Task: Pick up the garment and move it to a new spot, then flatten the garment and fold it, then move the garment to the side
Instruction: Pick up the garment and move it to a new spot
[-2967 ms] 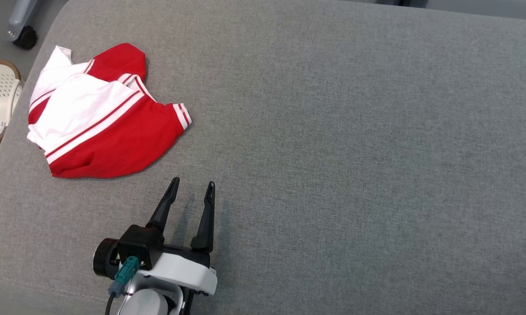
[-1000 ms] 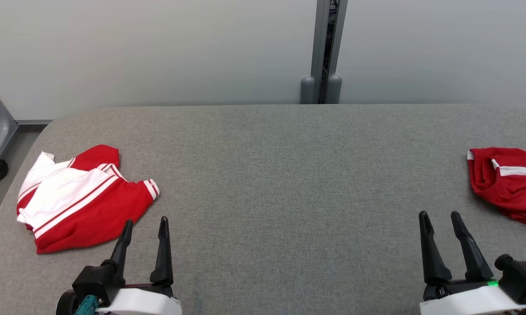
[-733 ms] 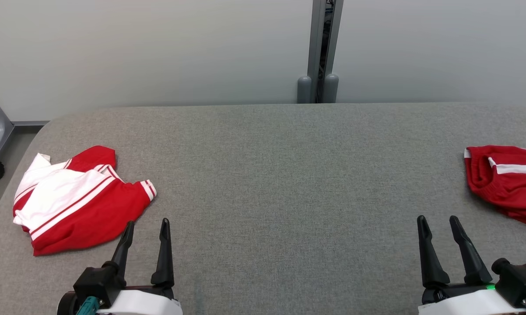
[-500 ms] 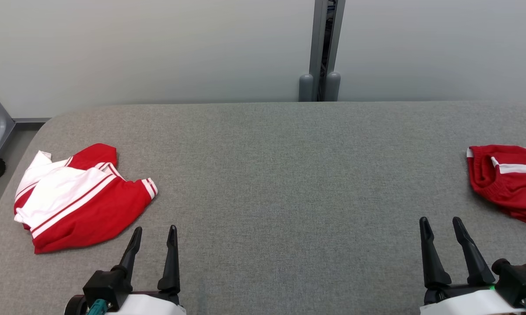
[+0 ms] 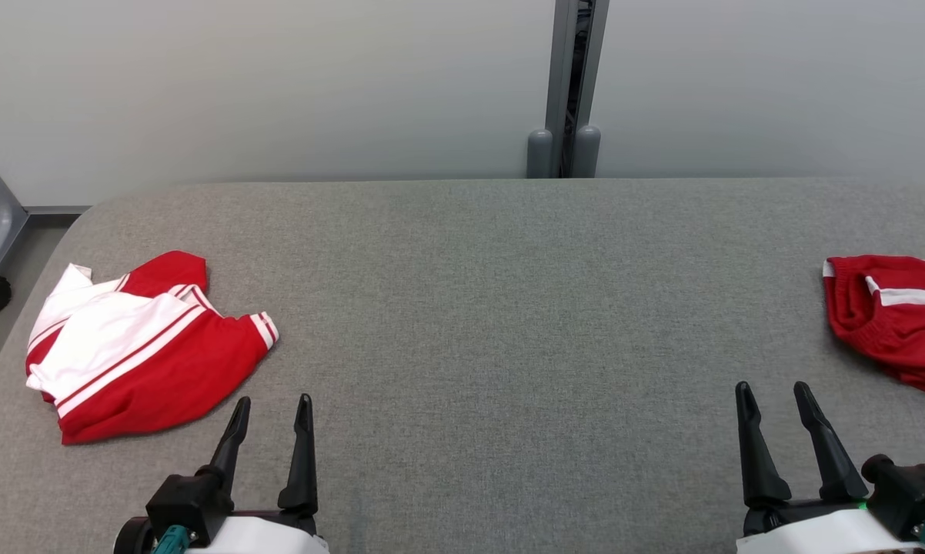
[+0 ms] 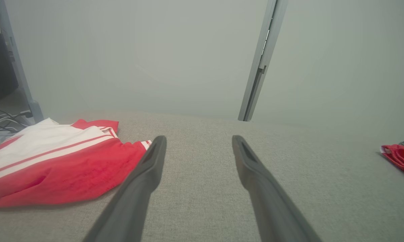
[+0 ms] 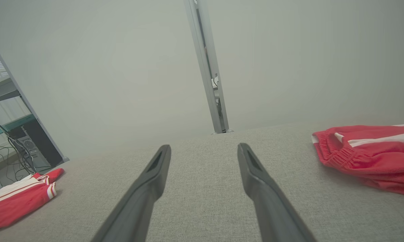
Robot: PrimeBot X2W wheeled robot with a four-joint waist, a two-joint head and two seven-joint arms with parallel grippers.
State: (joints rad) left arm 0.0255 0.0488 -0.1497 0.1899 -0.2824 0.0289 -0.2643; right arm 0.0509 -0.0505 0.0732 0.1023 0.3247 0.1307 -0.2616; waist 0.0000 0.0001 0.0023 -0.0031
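One red-white garment: lying left.
Red shorts: lying right.
Left gripper: gaping wide, empty.
Right gripper: gaping wide, empty.

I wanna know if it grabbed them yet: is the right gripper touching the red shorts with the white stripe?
Apart. The right wrist view shows grey cushion between the open right gripper and the red white-striped fabric shorts.

Lab: bare partition walls, computer tower (cables trailing).
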